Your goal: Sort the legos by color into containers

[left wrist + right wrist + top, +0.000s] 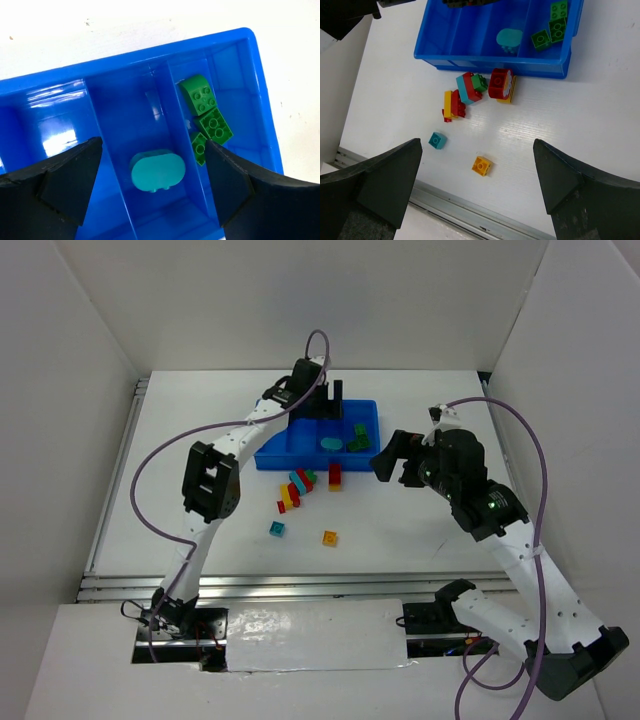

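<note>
Over the tray (290, 460), left jaws hang wide with nothing between them. Directly under them a round teal piece (157, 171) lies flat in the 2nd compartment from the right, untouched. 3 green bricks (206, 110) sit in the end compartment beside it. Right jaws hover wide and empty above the desk (420, 540), just right of the tray's near corner.

Unsorted legos (465, 95) lie on the desk just in front of the tray:
- a tight pile of red, yellow, teal and green
- a red-on-yellow stack (501, 85) close against the front wall
- 1 teal brick (437, 140) and 1 yellow brick (481, 165) nearer the bases

Next pick is probably from the pile. It lies toward the bases from the left jaws and to the left of the right jaws. Right arm (480, 500) looks slightly nearer the stack. In top view the pile runs diagonally, near-left to far-right. Bricks are packed tight, so there is a risk of grabbing 2.
</note>
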Robot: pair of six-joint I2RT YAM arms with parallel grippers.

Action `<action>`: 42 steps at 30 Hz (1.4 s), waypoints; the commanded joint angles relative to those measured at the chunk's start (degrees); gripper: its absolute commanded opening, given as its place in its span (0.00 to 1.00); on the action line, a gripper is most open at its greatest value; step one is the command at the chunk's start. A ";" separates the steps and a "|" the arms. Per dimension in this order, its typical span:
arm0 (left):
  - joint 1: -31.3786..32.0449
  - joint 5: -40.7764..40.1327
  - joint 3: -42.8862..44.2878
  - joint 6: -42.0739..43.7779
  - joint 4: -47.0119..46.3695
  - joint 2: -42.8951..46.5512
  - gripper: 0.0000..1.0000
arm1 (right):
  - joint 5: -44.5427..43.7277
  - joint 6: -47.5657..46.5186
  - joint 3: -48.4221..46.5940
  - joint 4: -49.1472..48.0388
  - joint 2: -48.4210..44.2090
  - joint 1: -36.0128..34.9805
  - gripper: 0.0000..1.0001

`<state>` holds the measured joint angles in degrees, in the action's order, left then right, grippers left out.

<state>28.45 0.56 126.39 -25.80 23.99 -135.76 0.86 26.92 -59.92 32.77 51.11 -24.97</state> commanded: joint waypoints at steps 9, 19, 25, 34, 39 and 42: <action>-0.15 -14.35 -18.00 -0.83 2.20 30.97 0.98 | -0.68 -0.55 0.59 -1.66 7.75 -2.35 0.99; -1.55 -28.07 -62.04 -16.21 12.92 76.94 0.98 | -10.61 -4.15 -19.67 -3.25 45.45 -20.20 0.91; -2.43 -28.94 -62.40 -12.26 23.11 85.83 0.98 | -14.13 -5.29 -30.24 -1.92 57.42 -20.38 0.90; -2.52 -34.05 -68.64 -10.95 24.02 95.68 0.99 | -15.19 -8.28 -35.62 0.19 65.34 -17.92 0.87; -2.52 -33.00 -69.17 -10.59 23.47 96.13 0.99 | -13.79 -9.16 -34.30 -0.87 66.83 -17.22 0.83; -2.52 -32.37 -69.26 -10.15 23.12 95.86 1.00 | -13.08 -9.16 -34.82 -0.61 68.59 -17.39 0.83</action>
<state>26.15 -31.99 57.21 -37.47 49.23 -39.68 -12.84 18.90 -94.17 32.16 117.93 -42.15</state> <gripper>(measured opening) 0.994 0.834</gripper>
